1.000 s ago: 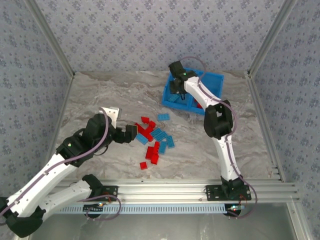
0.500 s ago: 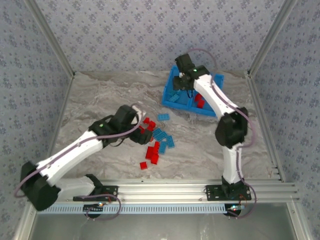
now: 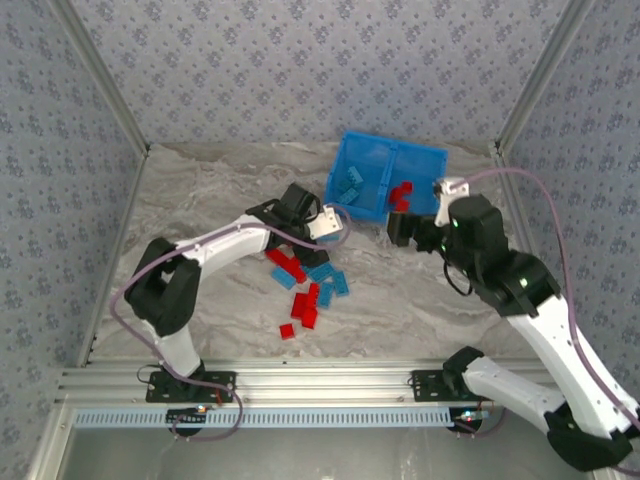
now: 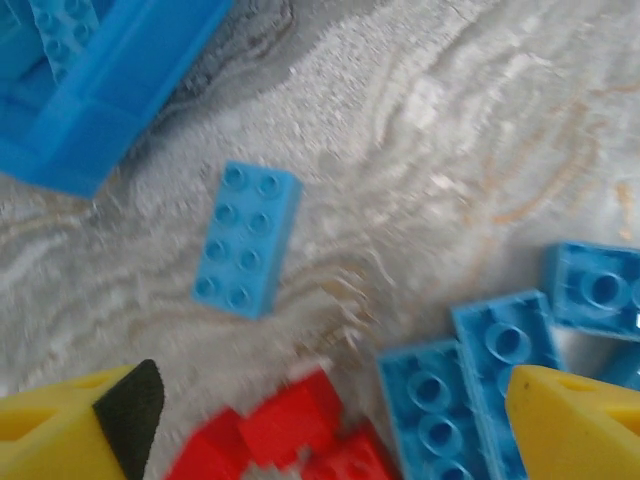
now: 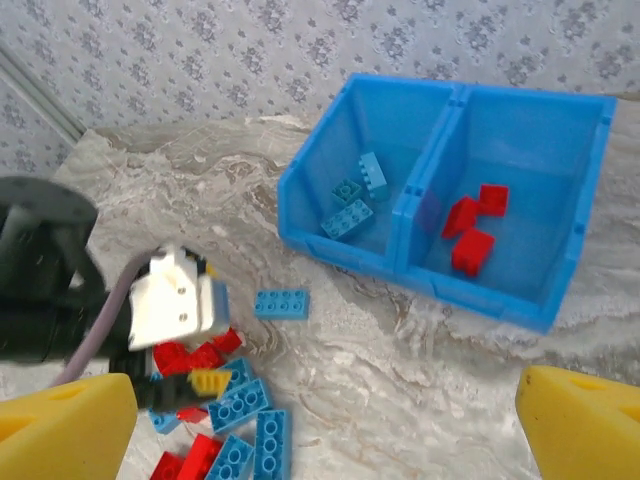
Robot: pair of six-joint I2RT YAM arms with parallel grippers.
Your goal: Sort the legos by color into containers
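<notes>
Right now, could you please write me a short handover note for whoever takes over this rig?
Left gripper: open, empty, over the loose pile.
Right gripper: open, empty, beside the bin.
Done: three blue bricks in the bin's left half, three red bricks in its right half.
Left to do: the mixed red and blue pile, plus one lone blue brick between pile and bin.

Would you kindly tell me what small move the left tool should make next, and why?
Probably lower the left tool straight down onto the red legos beneath it, then close. Its fingers stand open and empty over the pile, the red ones lie between them, and the right compartment already holds red.
</notes>
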